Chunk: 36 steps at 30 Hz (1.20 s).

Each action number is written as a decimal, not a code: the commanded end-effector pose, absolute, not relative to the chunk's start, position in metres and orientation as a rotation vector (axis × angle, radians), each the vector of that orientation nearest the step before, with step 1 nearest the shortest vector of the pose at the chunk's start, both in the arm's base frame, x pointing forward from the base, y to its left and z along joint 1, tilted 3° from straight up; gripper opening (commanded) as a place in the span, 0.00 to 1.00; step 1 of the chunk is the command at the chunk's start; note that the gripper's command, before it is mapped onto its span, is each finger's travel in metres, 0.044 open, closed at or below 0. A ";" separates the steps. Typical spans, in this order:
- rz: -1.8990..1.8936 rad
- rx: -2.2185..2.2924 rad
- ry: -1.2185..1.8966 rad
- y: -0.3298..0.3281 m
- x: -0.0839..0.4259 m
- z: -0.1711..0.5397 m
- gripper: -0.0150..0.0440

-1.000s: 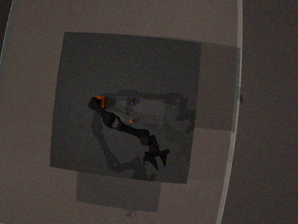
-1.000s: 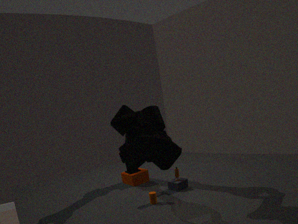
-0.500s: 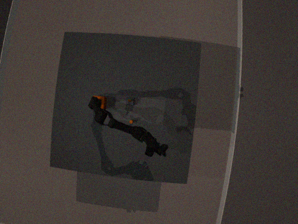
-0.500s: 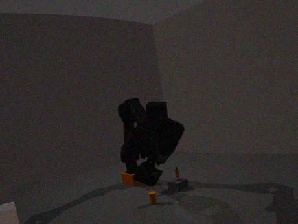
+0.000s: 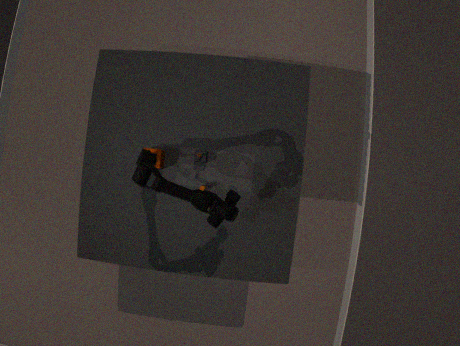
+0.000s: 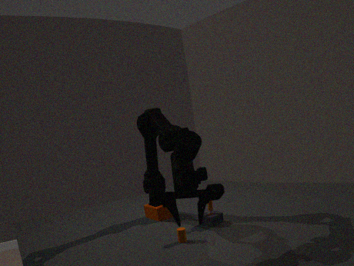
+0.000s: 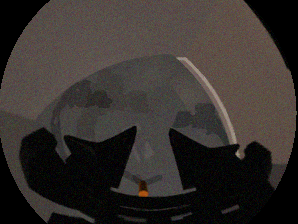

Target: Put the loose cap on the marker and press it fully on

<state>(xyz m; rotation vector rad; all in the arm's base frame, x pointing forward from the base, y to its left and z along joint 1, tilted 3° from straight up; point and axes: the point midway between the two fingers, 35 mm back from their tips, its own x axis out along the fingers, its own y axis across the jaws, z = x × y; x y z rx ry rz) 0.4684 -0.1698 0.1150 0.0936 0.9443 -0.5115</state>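
Note:
The orange cap (image 5: pixel 202 188) (image 6: pixel 182 235) (image 7: pixel 143 189) stands upright and loose on the table. The orange marker (image 6: pixel 210 207) stands upright in the dark holder block (image 6: pixel 215 219) (image 5: pixel 202 161). In the exterior view the block is behind and to the right of the cap, partly covered by a gripper part. My black gripper (image 6: pixel 190 224) (image 7: pixel 153 129) is open and empty, pointing down, its fingertips well apart. It is above the table, and in the top view the gripper body is to the lower right of the cap. In the wrist view the cap shows low, between the fingers' outlines.
The orange arm base (image 5: pixel 159 158) (image 6: pixel 154 212) is left of the holder block. The dark forearm (image 5: pixel 172 189) passes close beside the cap in the top view. The arm casts broad shadows on the grey mat (image 5: pixel 125 100).

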 end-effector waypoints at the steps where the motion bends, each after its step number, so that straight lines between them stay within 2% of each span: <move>1: -0.149 -0.206 1.295 -0.133 0.400 0.097 0.66; 9: 0.329 -0.432 1.543 -0.095 0.316 0.094 0.66; 17: 0.335 -0.434 1.545 -0.098 0.312 0.094 0.66; 21: 0.335 -0.434 1.545 -0.100 0.313 0.062 0.66; 36: 0.335 -0.434 1.546 -0.101 0.313 0.039 0.66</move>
